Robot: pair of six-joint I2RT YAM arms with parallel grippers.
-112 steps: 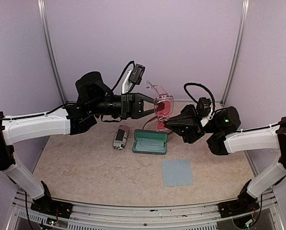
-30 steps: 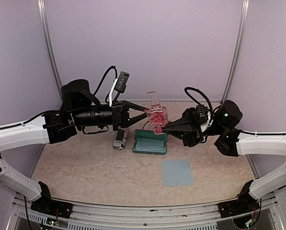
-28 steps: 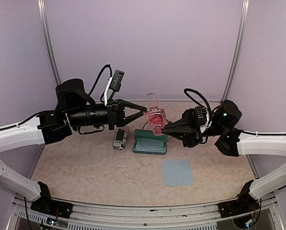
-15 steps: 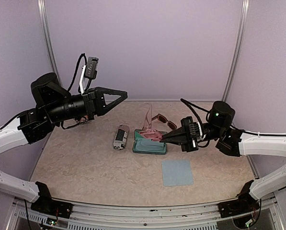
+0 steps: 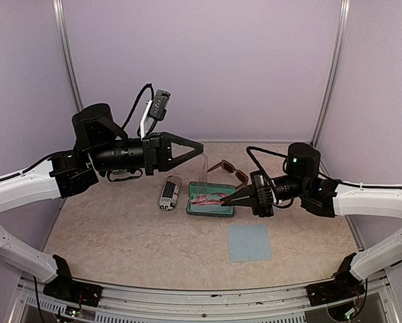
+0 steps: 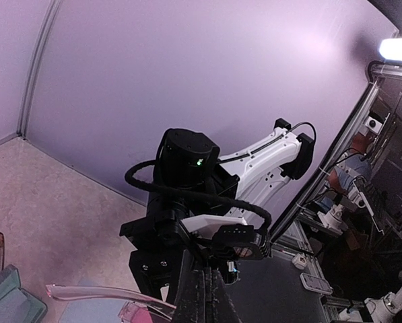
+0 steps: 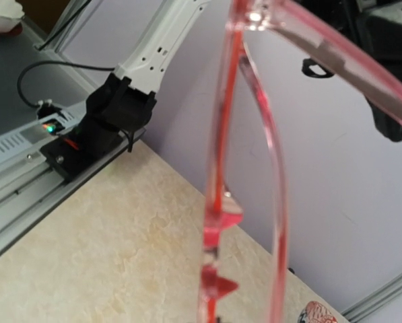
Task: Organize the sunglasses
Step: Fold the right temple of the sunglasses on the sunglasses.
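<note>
Your pale-pink pair (image 5: 206, 199) is held above the open case (image 5: 211, 214), pinched at its right end by the right hand (image 5: 225, 199), whose fingers are closed on the thin frame. Its long axis runs left to right along the length of the case, and one temple stands up from the left end, pointing toward the back wall. That raised temple is the main risk: if you let go now, I judge it could prop the frame crooked on the rim, or take the load if the lid comes down on it. Withdrawing the right hand carelessly could drag the frame away with it. The left hand (image 5: 198, 145) hovers pinched shut and empty above the case, close enough to knock that temple. The reddish-brown pair (image 5: 229, 169) waits on the worktop (image 5: 120, 229) just behind.
</note>
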